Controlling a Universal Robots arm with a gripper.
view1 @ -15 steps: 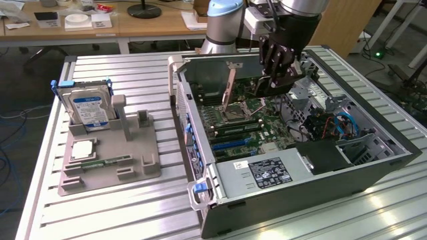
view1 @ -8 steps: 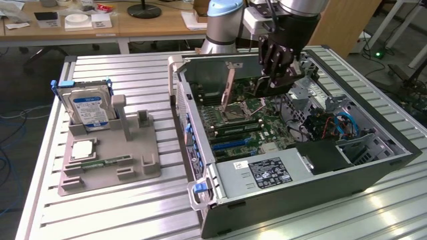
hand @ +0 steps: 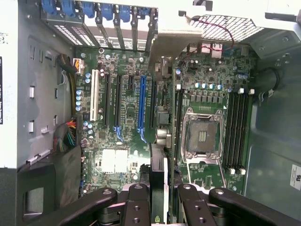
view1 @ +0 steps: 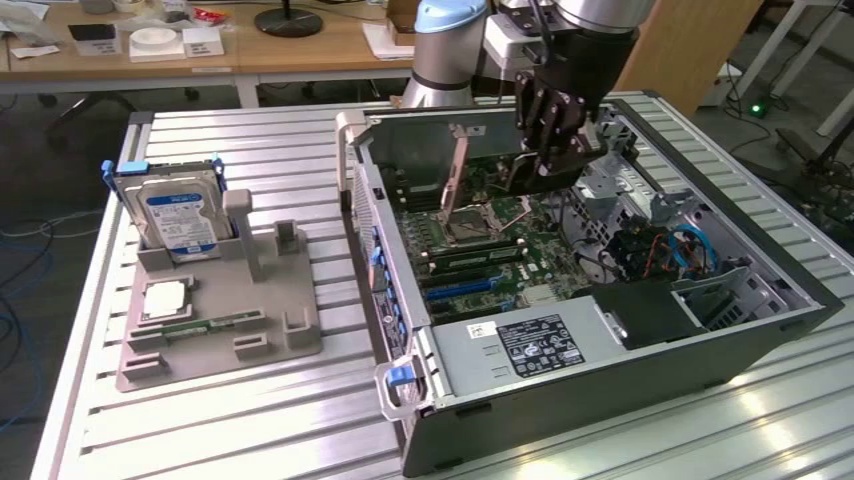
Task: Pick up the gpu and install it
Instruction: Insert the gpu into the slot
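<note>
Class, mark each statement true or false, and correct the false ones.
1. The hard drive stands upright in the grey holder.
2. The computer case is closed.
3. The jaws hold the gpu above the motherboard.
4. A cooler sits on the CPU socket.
1. True: the hard drive stands on edge in the grey holder.
2. False: the computer case lies with its side open.
3. True: the gpu sits edge-on between the jaws, above the motherboard.
4. False: the CPU socket is bare.

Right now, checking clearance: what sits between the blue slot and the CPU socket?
Wrist view: the gpu, edge-on in the gripper, hangs between the blue slot and CPU socket.
</note>
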